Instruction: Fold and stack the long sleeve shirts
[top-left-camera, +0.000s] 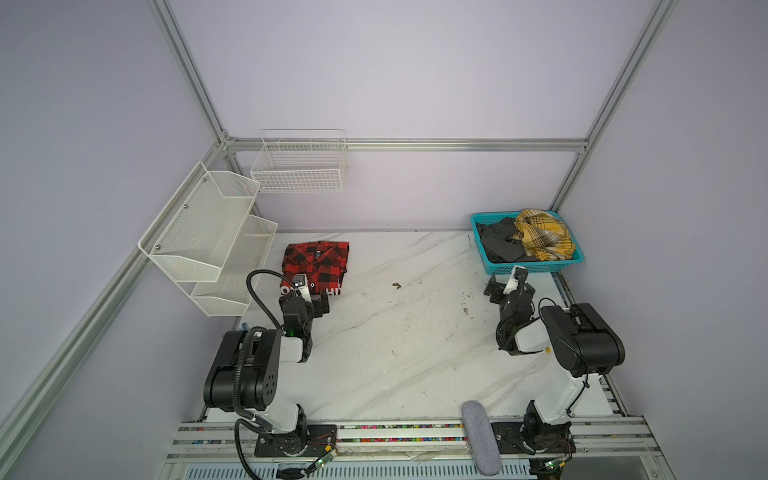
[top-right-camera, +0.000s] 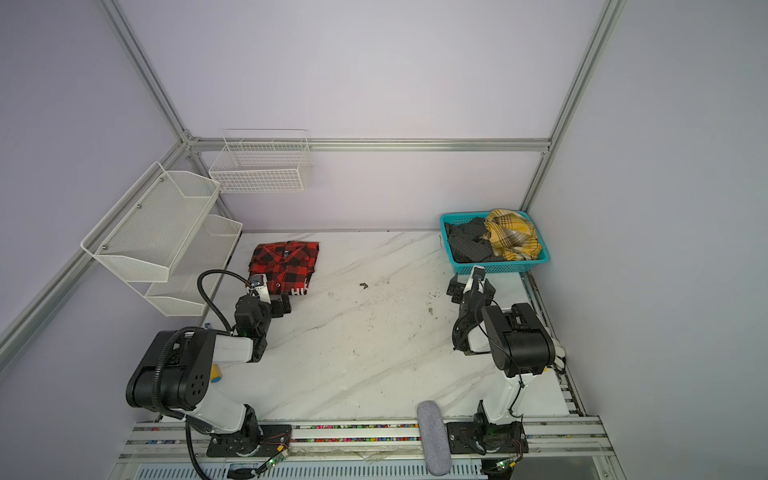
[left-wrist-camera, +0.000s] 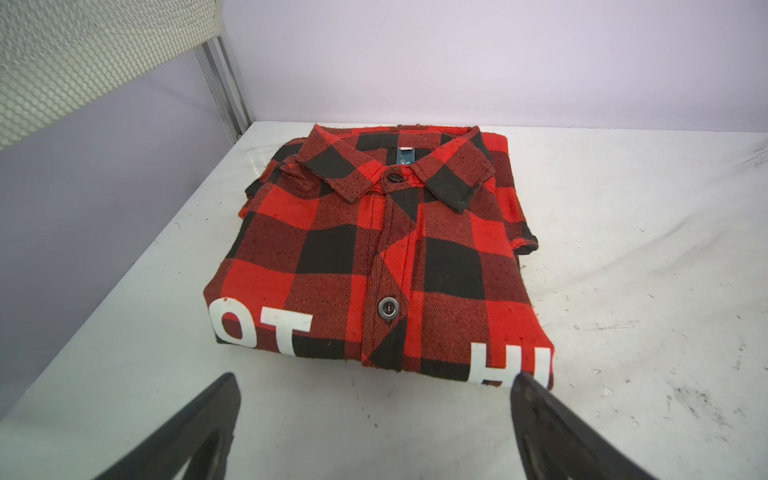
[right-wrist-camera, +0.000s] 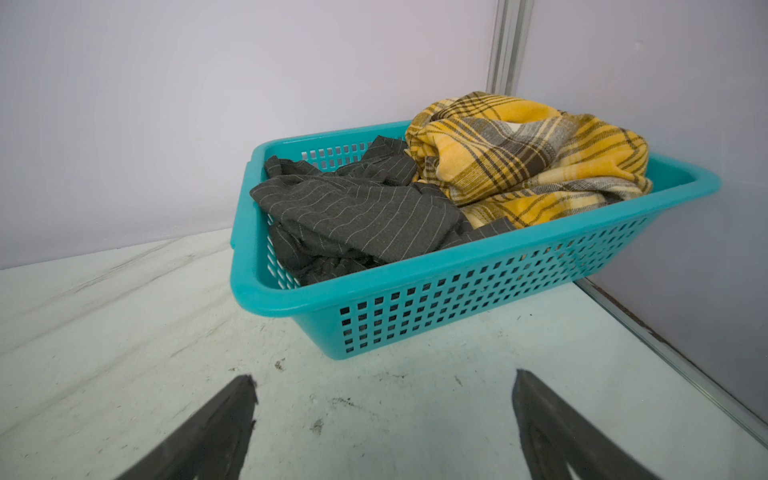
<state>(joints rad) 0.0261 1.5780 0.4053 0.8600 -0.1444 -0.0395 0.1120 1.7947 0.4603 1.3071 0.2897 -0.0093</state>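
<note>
Red-and-black check shirt (left-wrist-camera: 374, 257): folded into a compact rectangle, collar and button placket facing up, white block letters along the edge nearest the left arm. It lies flat on the white marble-pattern table (top-left-camera: 415, 332), far left, beside the wall-mounted mesh shelves (top-left-camera: 208, 232). Left gripper (left-wrist-camera: 374, 378): jaws spread wide, holding nothing, poised at the shirt's lettered edge; contact cannot be confirmed. Right gripper (right-wrist-camera: 384, 378): jaws likewise wide apart and empty, over bare table, facing the teal basket (right-wrist-camera: 457, 286) in the far right corner. The basket holds a crumpled yellow plaid garment (right-wrist-camera: 528, 153) and a grey pinstriped garment (right-wrist-camera: 353, 208), both unfolded.
</note>
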